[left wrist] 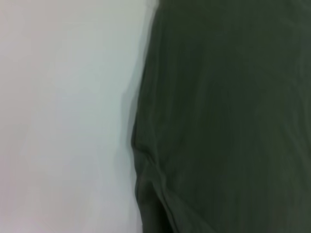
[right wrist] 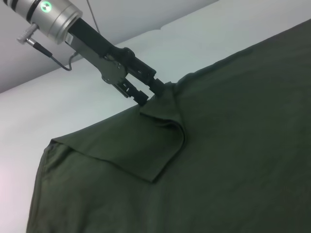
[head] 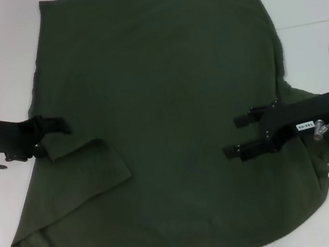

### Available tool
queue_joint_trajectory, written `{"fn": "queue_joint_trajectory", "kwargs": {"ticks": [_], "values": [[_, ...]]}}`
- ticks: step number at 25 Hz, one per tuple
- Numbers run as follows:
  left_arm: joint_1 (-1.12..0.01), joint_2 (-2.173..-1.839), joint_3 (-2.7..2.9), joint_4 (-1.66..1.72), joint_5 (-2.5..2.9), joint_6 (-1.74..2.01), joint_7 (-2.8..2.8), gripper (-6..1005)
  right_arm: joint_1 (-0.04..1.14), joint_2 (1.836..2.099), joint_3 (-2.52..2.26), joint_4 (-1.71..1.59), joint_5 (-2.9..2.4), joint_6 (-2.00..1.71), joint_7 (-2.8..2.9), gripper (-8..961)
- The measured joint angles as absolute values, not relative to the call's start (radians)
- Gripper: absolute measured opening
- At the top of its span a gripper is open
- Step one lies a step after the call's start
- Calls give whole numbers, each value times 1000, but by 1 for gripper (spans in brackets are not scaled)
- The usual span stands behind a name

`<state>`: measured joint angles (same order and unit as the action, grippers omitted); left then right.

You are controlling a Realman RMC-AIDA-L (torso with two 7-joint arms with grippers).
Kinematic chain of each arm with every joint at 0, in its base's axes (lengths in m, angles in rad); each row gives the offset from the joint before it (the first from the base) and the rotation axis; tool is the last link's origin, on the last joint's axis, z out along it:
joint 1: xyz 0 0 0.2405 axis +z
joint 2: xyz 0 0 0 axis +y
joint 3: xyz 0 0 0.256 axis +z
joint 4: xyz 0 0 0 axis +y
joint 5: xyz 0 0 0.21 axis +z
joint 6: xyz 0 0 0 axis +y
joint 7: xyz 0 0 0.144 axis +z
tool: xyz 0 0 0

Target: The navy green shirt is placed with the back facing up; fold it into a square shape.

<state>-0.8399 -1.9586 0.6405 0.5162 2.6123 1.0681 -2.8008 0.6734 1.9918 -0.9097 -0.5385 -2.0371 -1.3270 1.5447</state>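
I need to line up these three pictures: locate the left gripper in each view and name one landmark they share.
Head view: left gripper at the picture's left edge, at the navy green shirt, beside the folded-in sleeve flap.
Left wrist view: its fingers are not in it; only shirt and white table.
Right wrist view: upper middle, fingers open at the cloth.
Shared landmark: the shirt's edge against the table.

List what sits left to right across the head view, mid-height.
Left end effector at the shirt's left edge → folded-in sleeve flap → plain dark olive-green cloth shirt → right end effector, open, over the shirt's right side.
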Motion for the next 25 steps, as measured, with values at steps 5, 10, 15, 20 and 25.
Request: {"fn": "queue_joint_trajectory", "kwargs": {"ticks": [5,10,15,20,25], "values": [[-837,-1960,636,513,2611,1067,-2802,869,674,1991,-910,-540,-2037,-1327,1545,894],[-839,-1978,635,511,2610,1062,-2801,868,676,1991,-911,-540,-2037,-1327,1545,893],[-841,-1983,635,511,2571,1063,-2801,868,676,1990,-911,-540,-2037,-1326,1545,893],[-837,-1983,633,510,2402,1052,-2739,867,675,1988,-913,-540,-2037,-1323,1545,892],[-833,-1983,632,489,2290,1026,-2659,867,674,1986,-914,-540,-2037,-1320,1545,891]]}}
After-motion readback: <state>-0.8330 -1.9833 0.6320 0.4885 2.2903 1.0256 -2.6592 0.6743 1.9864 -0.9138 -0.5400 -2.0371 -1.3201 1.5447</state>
